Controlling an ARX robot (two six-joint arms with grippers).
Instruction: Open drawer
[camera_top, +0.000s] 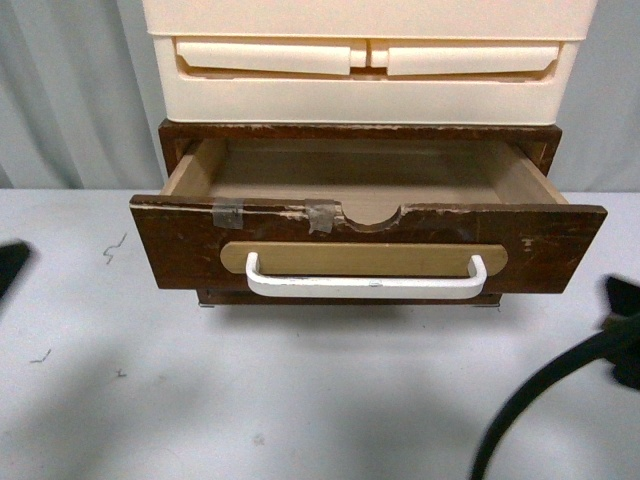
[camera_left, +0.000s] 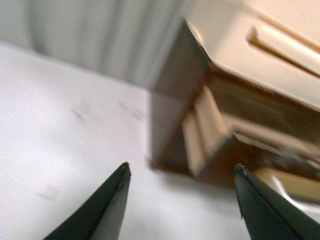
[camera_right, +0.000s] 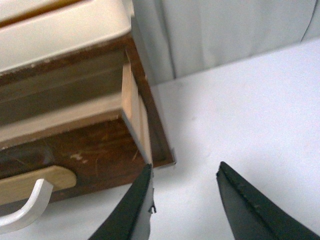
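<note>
The dark brown worn wooden drawer (camera_top: 190, 245) stands pulled out from its case, its pale wood inside empty. Its front carries a white bar handle (camera_top: 366, 286) on a tan oval plate (camera_top: 364, 258), with a half-round notch and tape on the top edge. My left gripper (camera_left: 181, 170) is open and empty above the table, off the drawer's (camera_left: 172, 125) left corner; that view is blurred. My right gripper (camera_right: 184, 170) is open and empty beside the drawer's (camera_right: 90, 150) right corner, with the handle (camera_right: 25, 212) off to the side. In the front view only dark arm parts show at both edges.
A cream plastic drawer unit (camera_top: 365, 85) sits on top of the wooden case. The white table (camera_top: 300, 400) bears small dark marks. A grey curtain (camera_top: 70, 90) hangs behind. A black cable (camera_top: 540, 395) crosses the right foreground.
</note>
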